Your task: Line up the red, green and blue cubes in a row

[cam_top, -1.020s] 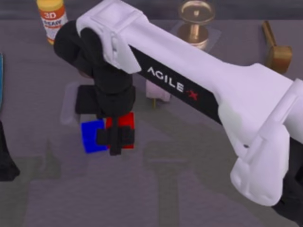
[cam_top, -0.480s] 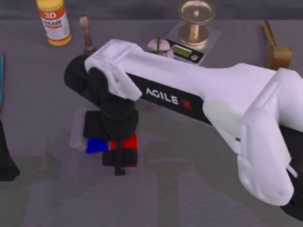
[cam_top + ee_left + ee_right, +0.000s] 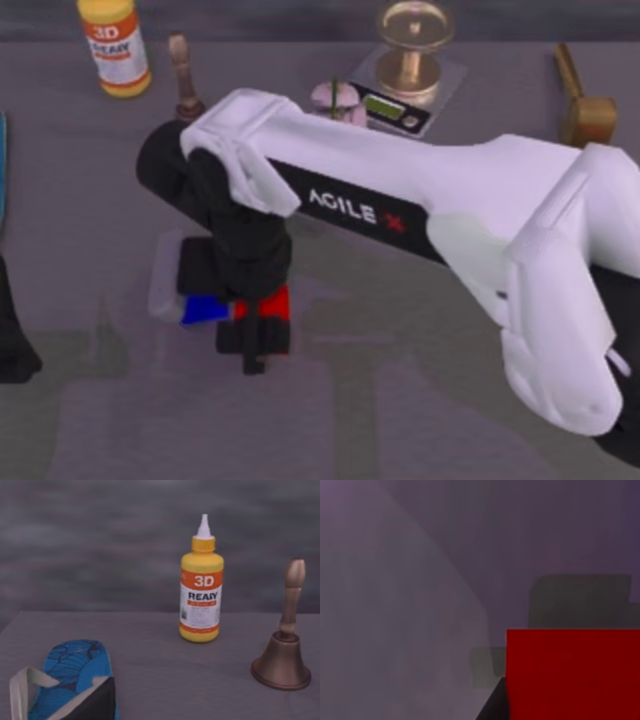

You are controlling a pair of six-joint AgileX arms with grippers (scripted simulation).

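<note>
Clutter sits along the table's far edge: yellow glue bottle with orange label at the left, brass bell beside it, then a small scale carrying a brass spool, and a wooden mallet at the right. A pink round item next to the scale is half hidden by the arm. A blue flip-flop lies near the bottle, cut off by the left wrist view's edge.

Right arm's white link spans most of the top view and blocks the table middle. Right gripper is down over the red cube, dark fingers either side of it; looks clamped on it, though the wrist hides the contact. Red cube fills a corner of the right wrist view, a flat matte face, with bare grey-purple tabletop behind.

Blue cube is just beside the red one on its left, touching or nearly so, can't tell which; only a sliver shows under the black wrist. Green cube isn't visible in any view.

Left arm is parked at the left edge, only a dark part showing; a dark fingertip shows at the lower left of the left wrist view.
</note>
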